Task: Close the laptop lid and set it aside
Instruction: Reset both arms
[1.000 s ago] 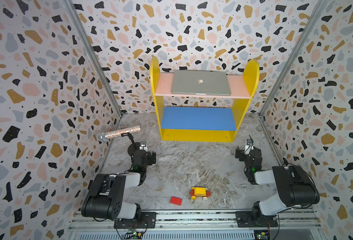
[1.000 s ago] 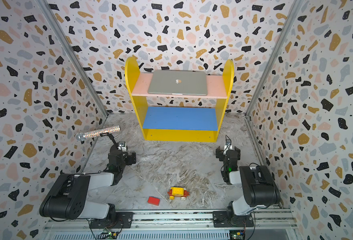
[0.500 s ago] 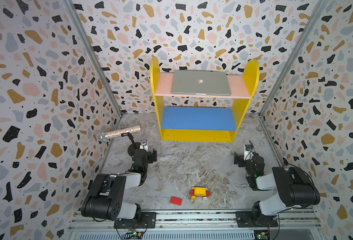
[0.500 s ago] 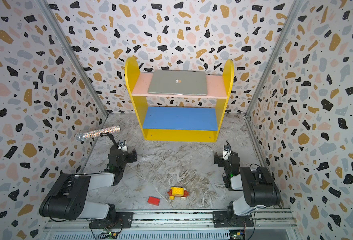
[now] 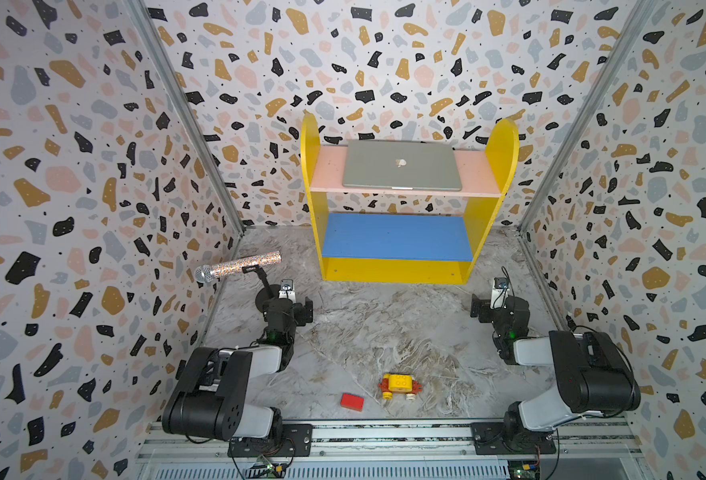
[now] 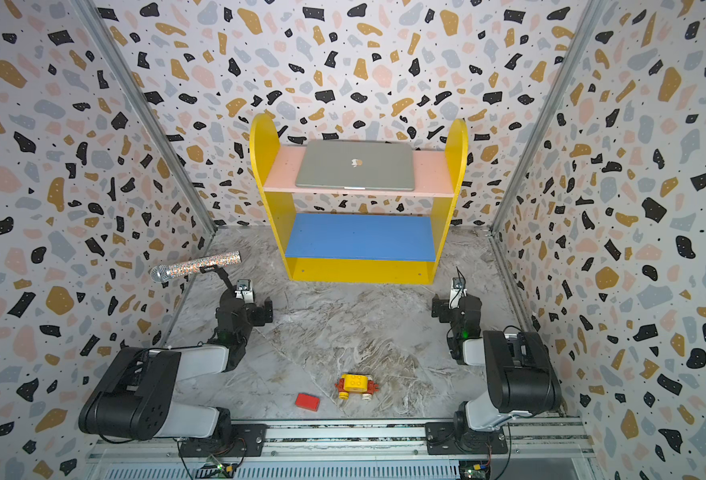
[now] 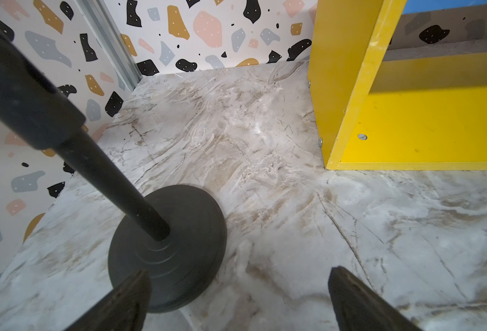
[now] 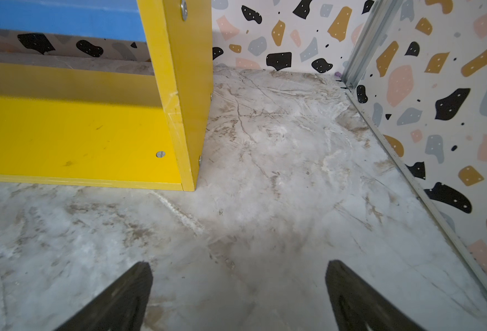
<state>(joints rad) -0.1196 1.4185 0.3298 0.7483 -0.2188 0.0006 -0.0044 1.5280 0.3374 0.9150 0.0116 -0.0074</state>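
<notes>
Silver laptop (image 5: 401, 166), single, one toy car (image 5: 397, 384), one red block (image 5: 351, 401)

My left arm (image 5: 214, 390) and right arm (image 5: 588, 374) are fat black drums joined by pale grey sleeves, each bolted to a black plate (image 5: 299, 436) with black cables (image 5: 632, 382) trailing; a green light (image 5: 274, 334) glows near each wrist, and my left pincer (image 7: 238, 270) ends in dark tapering fingers (image 7: 127, 301)

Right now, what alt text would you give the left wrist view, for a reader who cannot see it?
A black stand with a round base rests on the marble floor, just ahead of the open left hand. Beyond are the lower corner of a yellow shelf and a speckled wall.
</notes>
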